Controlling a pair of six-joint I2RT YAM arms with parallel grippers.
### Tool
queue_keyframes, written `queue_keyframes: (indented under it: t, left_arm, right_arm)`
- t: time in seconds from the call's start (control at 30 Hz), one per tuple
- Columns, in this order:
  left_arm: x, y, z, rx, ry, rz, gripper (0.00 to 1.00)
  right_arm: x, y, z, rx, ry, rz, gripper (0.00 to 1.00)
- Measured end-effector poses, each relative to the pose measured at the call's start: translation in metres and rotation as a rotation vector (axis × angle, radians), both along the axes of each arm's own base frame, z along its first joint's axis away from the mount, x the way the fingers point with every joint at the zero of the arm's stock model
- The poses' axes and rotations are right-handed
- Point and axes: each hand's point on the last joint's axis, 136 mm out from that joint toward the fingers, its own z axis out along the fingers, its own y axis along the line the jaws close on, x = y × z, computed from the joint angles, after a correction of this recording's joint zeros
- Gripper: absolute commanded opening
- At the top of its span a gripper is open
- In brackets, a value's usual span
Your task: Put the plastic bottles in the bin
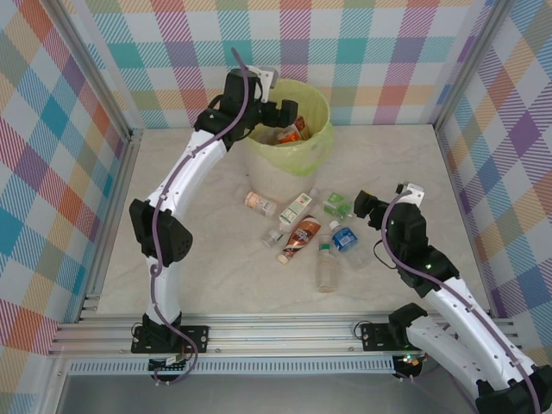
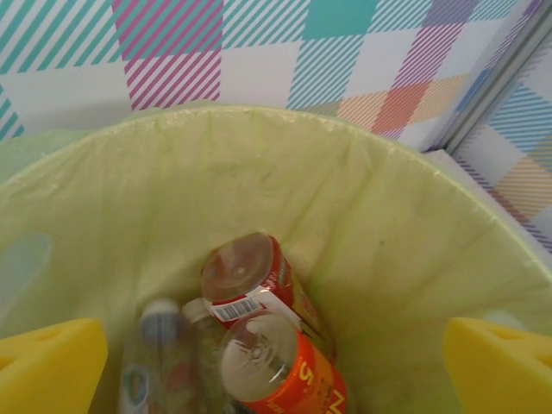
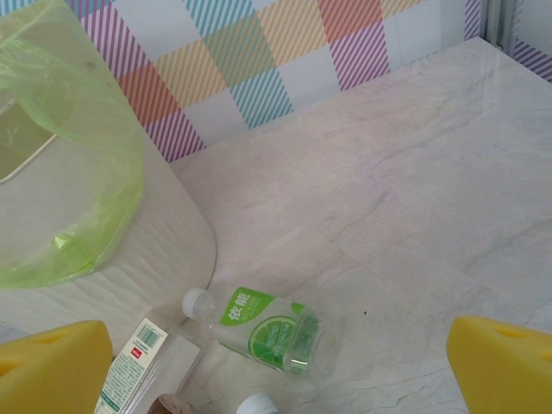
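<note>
The left jaws hang wide and empty over the bin (image 2: 388, 216). The right jaws, wide too, could knock the green bottle (image 3: 269, 332) rolling away.

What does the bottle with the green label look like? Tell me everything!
The green bottle is small, clear plastic with a white cap and a green label showing a lime slice. It looks empty. It lies on its side on the pale table, cap pointing toward the bin, close by. Whether it touches the neighbouring bottle is hard to tell.
</note>
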Motion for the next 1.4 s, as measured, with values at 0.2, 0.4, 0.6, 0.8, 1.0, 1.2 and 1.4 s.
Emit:
queue_keyframes:
  t: [0.2, 0.4, 0.6, 0.8, 1.0, 1.2, 1.4]
  left_arm:
    - [-0.029, 0.008, 0.031, -0.077, -0.006, -0.012, 1.00]
    - [-0.060, 0.023, 0.050, -0.131, -0.031, -0.002, 1.00]
    - [-0.067, 0.037, 0.060, -0.184, -0.054, 0.065, 1.00]
    - [-0.069, 0.050, 0.048, -0.252, -0.052, 0.149, 1.00]
    - [-0.084, 0.067, 0.029, -0.297, -0.025, 0.220, 1.00]
    - [-0.113, 0.092, 0.027, -0.335, -0.031, 0.281, 1.00]
    - [-0.138, 0.112, 0.017, -0.367, -0.036, 0.327, 1.00]
  right_arm:
    - [0.001, 0.001, -0.003, -0.002, 0.012, -0.001, 1.00]
    - [0.000, 0.000, -0.007, -0.016, 0.028, 0.001, 1.00]
    - [0.001, 0.003, -0.012, -0.019, 0.045, 0.012, 1.00]
    - [0.005, 0.014, -0.029, -0.030, 0.106, 0.058, 1.00]
    - [0.003, 0.019, -0.045, -0.025, 0.175, 0.082, 1.00]
    - [0.000, 0.027, -0.052, 0.047, 0.201, 0.096, 1.00]
    - [-0.005, 0.037, -0.075, 0.095, 0.288, 0.119, 1.00]
